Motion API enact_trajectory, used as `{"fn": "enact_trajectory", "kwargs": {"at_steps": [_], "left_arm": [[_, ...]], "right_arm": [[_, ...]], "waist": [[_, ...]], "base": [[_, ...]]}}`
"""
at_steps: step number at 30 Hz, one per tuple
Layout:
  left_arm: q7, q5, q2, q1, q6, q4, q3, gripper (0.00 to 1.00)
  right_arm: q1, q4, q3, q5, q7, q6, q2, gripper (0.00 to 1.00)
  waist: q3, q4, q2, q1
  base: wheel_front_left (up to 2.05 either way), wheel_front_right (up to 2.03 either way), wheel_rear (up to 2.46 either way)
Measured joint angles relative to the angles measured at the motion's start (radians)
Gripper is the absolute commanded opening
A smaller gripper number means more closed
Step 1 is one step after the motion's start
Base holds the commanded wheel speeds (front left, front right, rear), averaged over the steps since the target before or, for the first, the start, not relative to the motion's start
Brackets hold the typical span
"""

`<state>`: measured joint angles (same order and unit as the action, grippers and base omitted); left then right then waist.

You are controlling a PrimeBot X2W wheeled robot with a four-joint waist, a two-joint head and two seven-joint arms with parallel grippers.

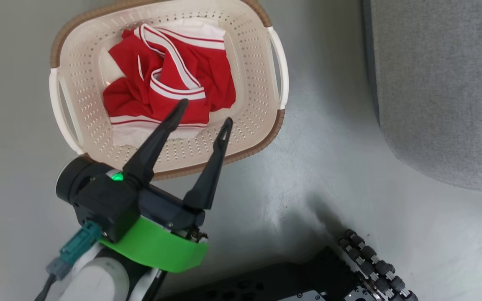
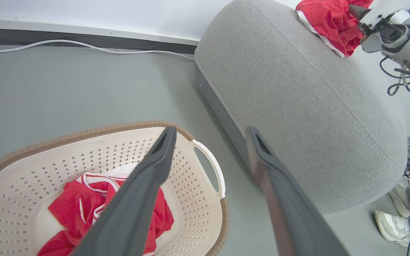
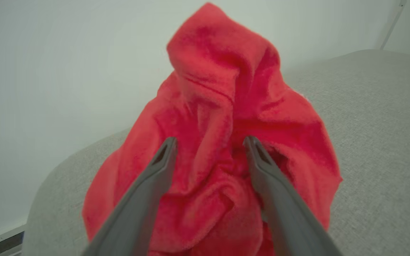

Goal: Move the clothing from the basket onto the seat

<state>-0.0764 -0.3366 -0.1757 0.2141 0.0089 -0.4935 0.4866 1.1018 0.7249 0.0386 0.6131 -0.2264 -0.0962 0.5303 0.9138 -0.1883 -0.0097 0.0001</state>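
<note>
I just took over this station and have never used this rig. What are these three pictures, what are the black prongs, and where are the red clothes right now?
The black prongs are the robot's gripper fingers; each arm ends in a pair.

The head view looks down from the robot's head. The left gripper hovers open over the basket, which stands on the floor with a red garment inside. The grey seat is at the right.

The left wrist view looks along those same open fingers at the basket and seat. At its top right, the other arm is at a second red garment on the seat.

The right wrist view rides on that other arm. The right gripper has its fingers spread on either side of that second garment, bunched up on the seat. The fingers do not look clamped, so it seems released.
</note>
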Motion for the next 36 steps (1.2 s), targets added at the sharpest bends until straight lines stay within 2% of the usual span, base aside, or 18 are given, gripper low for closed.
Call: {"fn": "enact_trajectory", "kwargs": {"at_steps": [5, 14, 17, 21, 24, 28, 36], "left_arm": [[0.047, -0.034, 0.025, 0.024, -0.008, 0.052, -0.029, 1.00], [0.142, -0.069, 0.038, 0.048, -0.010, 0.162, -0.111, 1.00], [0.174, -0.079, 0.039, 0.048, -0.010, 0.197, -0.135, 1.00], [0.212, -0.094, 0.041, 0.046, -0.008, 0.246, -0.167, 1.00], [0.234, -0.104, 0.047, 0.040, -0.007, 0.286, -0.188, 1.00], [0.258, -0.127, 0.048, 0.035, -0.007, 0.327, -0.205, 1.00], [0.287, -0.132, 0.037, 0.001, -0.007, 0.414, -0.247, 1.00]], "right_arm": [[-0.018, 0.013, -0.028, -0.011, -0.012, 0.036, -0.044, 1.00], [-0.142, -0.035, -0.040, -0.036, -0.028, 0.125, -0.031, 1.00], [-0.189, -0.075, -0.042, -0.054, -0.028, 0.142, -0.039, 1.00], [-0.222, -0.190, -0.034, -0.065, -0.028, 0.180, -0.081, 1.00], [-0.257, -0.262, -0.057, -0.084, -0.028, 0.193, -0.129, 1.00], [-0.315, -0.343, -0.074, -0.118, -0.028, 0.193, -0.188, 1.00], [-0.446, -0.447, -0.139, -0.201, -0.028, 0.193, -0.260, 1.00]], "waist": [[-0.046, -0.010, 0.0000, 0.0000], [-0.157, -0.028, 0.0000, 0.0000], [-0.198, -0.027, 0.0000, -0.0001], [-0.254, -0.021, 0.0000, -0.0002], [-0.295, -0.012, 0.0000, -0.0001], [-0.349, 0.007, 0.0000, -0.0002], [-0.455, 0.064, 0.0000, -0.0002]], "base": [[0.00, 0.00, 0.00], [0.00, 0.00, 0.00], [0.00, 0.00, 0.00], [0.00, 0.00, 0.00], [0.00, 0.00, 0.00], [0.00, 0.00, 0.00], [0.00, 0.00, 0.00]]}}
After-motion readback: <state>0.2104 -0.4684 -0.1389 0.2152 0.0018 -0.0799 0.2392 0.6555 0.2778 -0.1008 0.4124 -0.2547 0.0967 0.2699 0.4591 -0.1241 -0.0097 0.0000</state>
